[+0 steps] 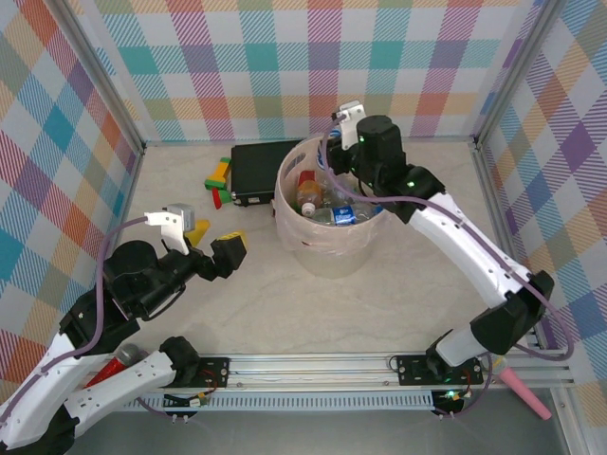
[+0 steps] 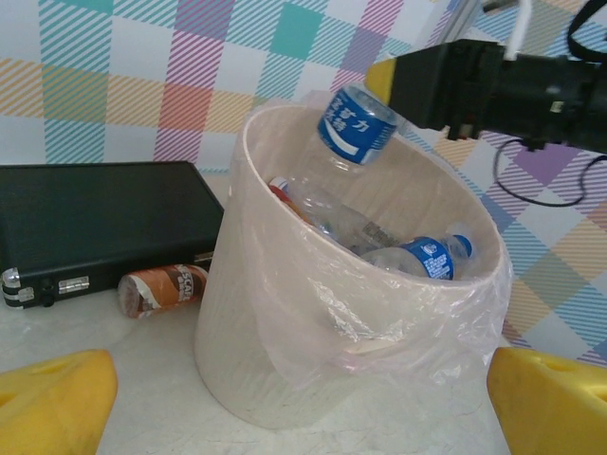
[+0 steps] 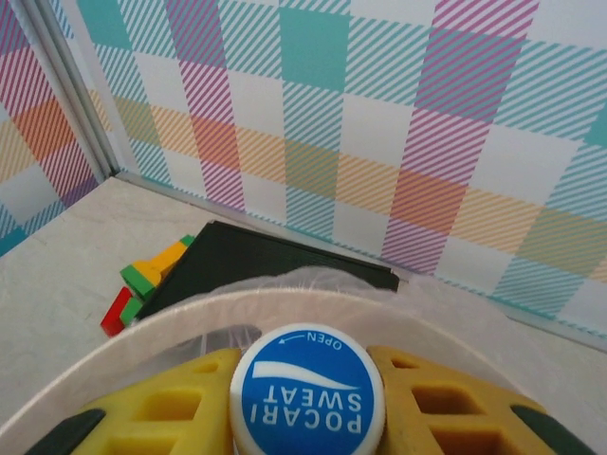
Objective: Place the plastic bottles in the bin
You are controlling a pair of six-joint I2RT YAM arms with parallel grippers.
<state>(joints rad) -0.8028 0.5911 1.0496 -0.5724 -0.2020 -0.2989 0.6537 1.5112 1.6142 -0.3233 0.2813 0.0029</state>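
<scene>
Plastic bottle [image 3: 308, 379] is being clamped by the right gripper [image 3: 308, 408]. Its yellow fingers [image 3: 166, 408] are being pressed in on either side of the bottle's top, so that the round blue cap marked POCARI SWEAT is being shown end-on at the bottom centre of the right wrist view.

In the left wrist view the same bottle [image 2: 356, 123], wrapped in a blue label, is being hung at a tilt from the right gripper [image 2: 432, 81] in the upper right of the frame. There it is being held above the far rim of the bin [image 2: 251, 360], with its clear body being dipped towards the opening. In the top view the right gripper [image 1: 343, 163] is being held over the far side of the bin [image 1: 322, 254], near the centre of the frame.

Other bottles [image 2: 427, 258] are being kept inside the bin, lying in a heap [image 1: 340, 214].

The left gripper [image 1: 213, 248] is being held with its jaws wide apart and nothing between them, at the left of the top view, well apart from the bin. Its yellow fingers [image 2: 52, 403] are being shown in the lower corners of the left wrist view.

An orange-labelled bottle [image 2: 161, 287] is being left lying on the table [image 2: 142, 379], just beside the black box [image 2: 95, 218]. Toy blocks [image 1: 218, 178] are being left beside that box [image 1: 256, 166] at the upper left of centre.
</scene>
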